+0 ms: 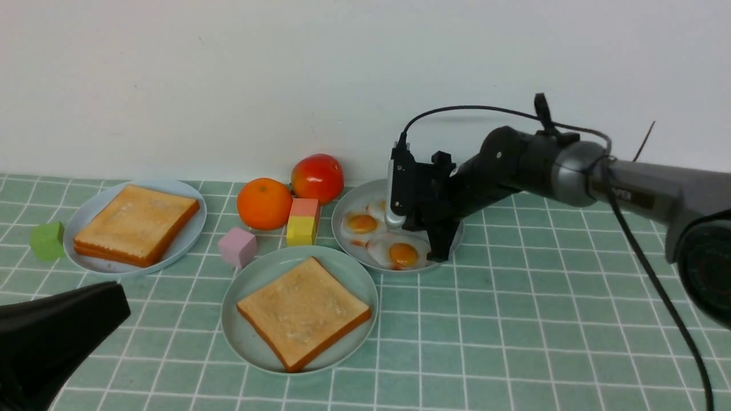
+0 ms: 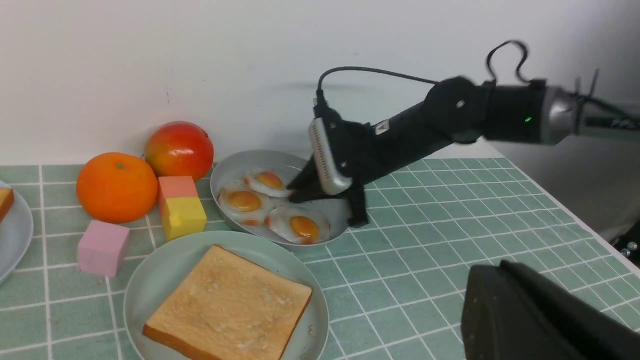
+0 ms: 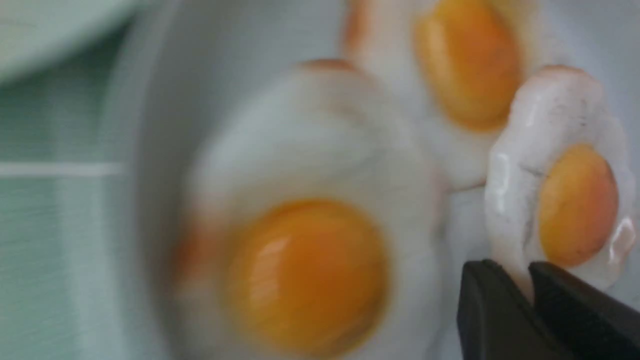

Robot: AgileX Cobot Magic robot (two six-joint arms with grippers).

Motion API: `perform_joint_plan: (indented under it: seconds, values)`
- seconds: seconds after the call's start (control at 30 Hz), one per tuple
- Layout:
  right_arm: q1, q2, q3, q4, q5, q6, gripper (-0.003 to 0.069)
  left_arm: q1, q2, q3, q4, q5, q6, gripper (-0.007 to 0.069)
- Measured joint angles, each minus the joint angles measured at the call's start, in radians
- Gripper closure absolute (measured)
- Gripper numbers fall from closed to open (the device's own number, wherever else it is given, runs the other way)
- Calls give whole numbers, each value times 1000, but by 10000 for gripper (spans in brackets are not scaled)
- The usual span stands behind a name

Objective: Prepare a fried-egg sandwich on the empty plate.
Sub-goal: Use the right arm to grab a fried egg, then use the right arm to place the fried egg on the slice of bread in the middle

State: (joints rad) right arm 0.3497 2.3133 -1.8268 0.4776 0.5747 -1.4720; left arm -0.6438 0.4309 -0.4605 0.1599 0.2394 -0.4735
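The green plate [image 1: 243, 337] lay on the near side of the counter [image 1: 542, 319], left of centre, with one toast slice [image 1: 305, 314] flat on it. A grey plate [image 1: 365, 193] sat just beyond it and to the right, holding fried eggs. The right pincer [image 3: 515, 270] was over that plate, its jaws nearly together, pinching the edge of one egg [image 3: 575, 205]; that egg looked tilted, while two others [image 3: 310, 275] [image 3: 472, 65] lay beside it on the plate. The left pincer [image 2: 492, 267] was closed, with nothing visible in its grasp. At far left, a blue plate [image 1: 188, 228] bore more toast [image 1: 134, 222], seemingly two slices stacked. A green block [image 1: 47, 241] was at its left. Between the blue and grey plates were an orange [image 1: 264, 204], a red fruit [image 1: 318, 178], a pink block [image 1: 237, 247], and a yellow block [image 1: 301, 230] in front of a salmon one [image 1: 305, 207]
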Motion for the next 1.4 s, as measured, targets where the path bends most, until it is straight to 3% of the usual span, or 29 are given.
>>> perform_joint_plan:
  seconds: [0.23,0.4,0.6,0.73,1.07,1.4]
  values:
    - [15,-176,16,-14,234,202,564,0,0,0,72,58,0,637]
    - [99,-322,114,-18,277,292,564,0,0,0,120,104,0,636]
    - [309,-413,387,-22,86,334,564,0,0,0,159,122,0,634]
    - [375,-361,424,-45,-38,366,564,0,0,0,162,123,0,634]
    - [388,-263,424,-75,-260,379,564,0,0,0,159,137,0,634]
    - [388,-241,424,-157,-311,379,543,0,0,0,158,148,0,629]
